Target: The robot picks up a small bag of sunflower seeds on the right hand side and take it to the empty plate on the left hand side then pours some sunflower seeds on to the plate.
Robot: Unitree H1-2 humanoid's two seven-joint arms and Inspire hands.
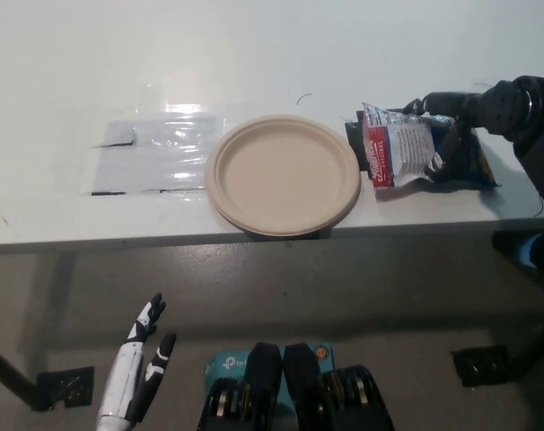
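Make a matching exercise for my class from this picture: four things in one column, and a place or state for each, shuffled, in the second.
1. plate
2. seed bag
3. left hand
4. clear plastic sheet

a. lying flat at the table's left
b. under the black right hand
c. empty, at the table's front edge
d. low, below the table edge, fingers apart

Pairs: 1-c, 2-b, 3-d, 4-a

A white table (254,54) fills the upper part of the view, its front edge running across the middle. A bright glare is seen on a clear plastic sheet (155,154) lying on it. Below, a grey-brown floor (344,296) is shown, with a dark table leg (7,373) and black foot plates (481,364) resting on it.
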